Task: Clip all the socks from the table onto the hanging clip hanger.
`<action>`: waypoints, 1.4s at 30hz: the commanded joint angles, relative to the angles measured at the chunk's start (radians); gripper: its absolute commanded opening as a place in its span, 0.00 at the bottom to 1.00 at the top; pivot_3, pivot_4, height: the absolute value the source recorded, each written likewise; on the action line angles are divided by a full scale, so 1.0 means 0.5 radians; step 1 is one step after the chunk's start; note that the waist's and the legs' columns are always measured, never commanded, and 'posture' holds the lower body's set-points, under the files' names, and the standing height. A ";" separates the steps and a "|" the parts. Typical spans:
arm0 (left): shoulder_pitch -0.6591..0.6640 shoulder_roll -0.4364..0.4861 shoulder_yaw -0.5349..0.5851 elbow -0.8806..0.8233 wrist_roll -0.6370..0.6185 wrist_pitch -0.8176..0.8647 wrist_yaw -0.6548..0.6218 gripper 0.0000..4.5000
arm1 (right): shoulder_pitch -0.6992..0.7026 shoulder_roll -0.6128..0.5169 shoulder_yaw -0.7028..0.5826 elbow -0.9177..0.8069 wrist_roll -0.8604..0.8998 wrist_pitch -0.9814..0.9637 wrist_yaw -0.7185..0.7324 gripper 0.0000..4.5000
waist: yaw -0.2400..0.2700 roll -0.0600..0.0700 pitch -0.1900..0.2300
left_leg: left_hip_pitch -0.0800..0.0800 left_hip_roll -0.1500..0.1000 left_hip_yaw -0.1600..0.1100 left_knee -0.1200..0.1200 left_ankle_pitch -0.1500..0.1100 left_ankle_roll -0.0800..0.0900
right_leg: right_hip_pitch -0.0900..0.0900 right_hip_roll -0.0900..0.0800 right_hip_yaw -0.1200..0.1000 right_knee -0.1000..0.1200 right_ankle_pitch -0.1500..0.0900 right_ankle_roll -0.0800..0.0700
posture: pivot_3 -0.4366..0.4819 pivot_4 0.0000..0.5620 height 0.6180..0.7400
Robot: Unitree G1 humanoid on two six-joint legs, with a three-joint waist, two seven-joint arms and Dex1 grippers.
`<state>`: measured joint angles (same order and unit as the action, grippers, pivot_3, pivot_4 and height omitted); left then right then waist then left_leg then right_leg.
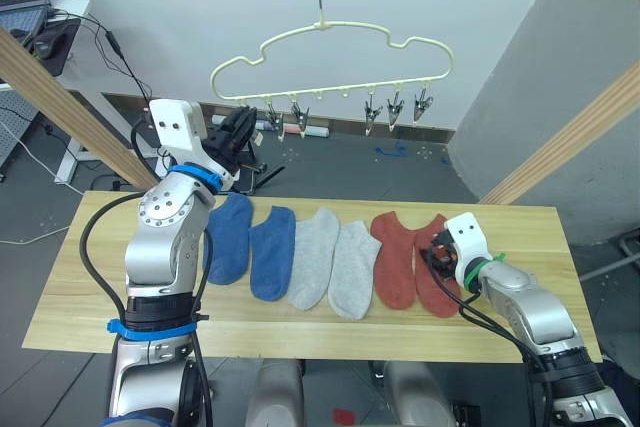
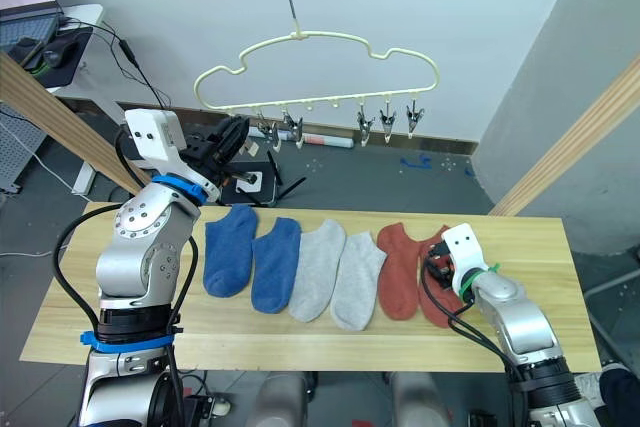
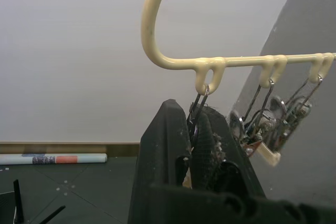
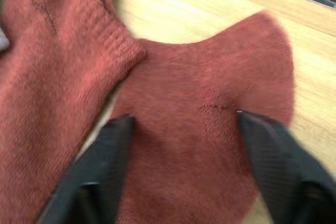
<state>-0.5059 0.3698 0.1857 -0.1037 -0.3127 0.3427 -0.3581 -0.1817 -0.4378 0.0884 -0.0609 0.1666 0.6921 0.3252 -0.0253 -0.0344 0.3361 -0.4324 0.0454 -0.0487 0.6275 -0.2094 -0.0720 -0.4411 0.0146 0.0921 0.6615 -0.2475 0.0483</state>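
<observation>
While left gripper (image 3: 197,129) pinches a hanger clip (image 3: 198,109), right gripper (image 4: 184,124) spread over red sock (image 4: 210,145).

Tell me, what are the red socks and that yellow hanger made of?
The rust-red socks look like soft knit fabric: ribbed cuffs and a fuzzy weave show. The cream-yellow clip hanger seems coated wire or plastic, smooth and glossy; its clips look like shiny metal.

I can't read any text, label, brand, number or sign on anything in my camera views here.
</observation>
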 commanded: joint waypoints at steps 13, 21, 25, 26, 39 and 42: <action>0.005 0.035 0.136 -0.055 -0.180 0.177 -0.013 0.01 | -0.066 -0.272 0.128 -0.582 0.000 -0.263 0.489 0.01 | -0.018 0.003 0.003 | 0.000 0.000 0.004 0.000 0.000 0.000 | -0.002 0.001 0.005 0.000 0.001 0.002 | 0.55 0.65 1.00; -0.127 -0.094 0.587 -0.081 -1.257 1.113 0.270 0.01 | -0.543 0.034 0.462 -0.804 0.100 0.004 0.551 0.01 | -0.011 0.003 0.003 | 0.001 0.001 0.000 0.001 0.000 0.000 | -0.001 0.002 0.001 0.002 0.001 0.002 | 0.54 0.63 1.00; -0.147 -0.043 0.572 -0.098 -1.367 1.222 0.322 0.01 | -0.742 0.199 0.618 -0.622 0.024 -0.024 0.547 0.01 | -0.010 0.003 0.003 | 0.000 0.000 -0.001 0.002 0.000 -0.001 | -0.001 0.000 0.000 0.002 0.001 0.002 | 0.55 0.63 1.00; -0.149 -0.045 0.570 -0.111 -1.387 1.224 0.339 0.01 | -0.800 0.245 0.638 -0.566 0.016 -0.023 0.543 0.01 | -0.011 0.003 0.003 | 0.000 0.000 -0.001 0.002 0.001 -0.001 | -0.001 0.000 0.001 0.002 0.002 0.002 | 0.55 0.63 1.00; -0.100 -0.021 0.522 -0.204 -1.514 1.236 0.388 0.01 | -1.154 0.516 0.736 -0.155 -0.027 -0.063 0.647 0.01 | -0.002 0.003 0.003 | -0.001 0.001 -0.004 0.000 0.002 -0.004 | -0.002 0.000 -0.004 0.002 0.002 0.001 | 0.57 0.63 1.00; -0.074 -0.005 0.496 -0.235 -1.531 1.240 0.381 0.01 | -1.178 0.522 0.737 -0.108 -0.058 -0.103 0.658 0.01 | -0.001 0.003 0.003 | -0.001 0.001 -0.004 0.000 0.002 -0.004 | -0.002 -0.001 -0.004 0.002 0.002 0.001 | 0.57 0.62 1.00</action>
<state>-0.5545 0.3528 0.4389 -0.1706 -1.0568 0.9572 -0.1646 -0.7524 -0.1841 0.4567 -0.0994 0.1407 0.6715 0.6444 -0.0257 -0.0331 0.3377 -0.4329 0.0459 -0.0506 0.6277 -0.2084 -0.0738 -0.4420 0.0142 0.0900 0.6626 -0.2465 0.0489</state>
